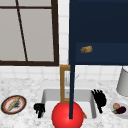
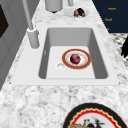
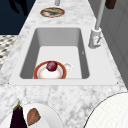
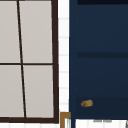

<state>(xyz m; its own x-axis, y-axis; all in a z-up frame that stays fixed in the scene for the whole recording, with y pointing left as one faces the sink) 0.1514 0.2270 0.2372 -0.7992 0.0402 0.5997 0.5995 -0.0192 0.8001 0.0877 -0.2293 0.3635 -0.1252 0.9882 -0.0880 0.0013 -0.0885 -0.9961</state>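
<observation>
In the front view the left hand [image 1: 39, 109] hangs with fingers curled on nothing at the sink's [image 1: 47, 96] left rim, and the right hand [image 1: 100, 98] spreads straight fingers over its right rim. The side views show a rimmed plate [image 2: 76, 59] in the basin, holding a red onion [image 2: 75, 58]. A small bowl [image 3: 43, 120] holds an eggplant [image 3: 17, 118].

Black hands [image 1: 39, 109], a red-rimmed plate [image 2: 76, 59] holding a dark red fruit [image 2: 75, 58] (speckled grey desk [image 2: 50, 97] around), navy cabinet [image 1: 100, 30].
</observation>
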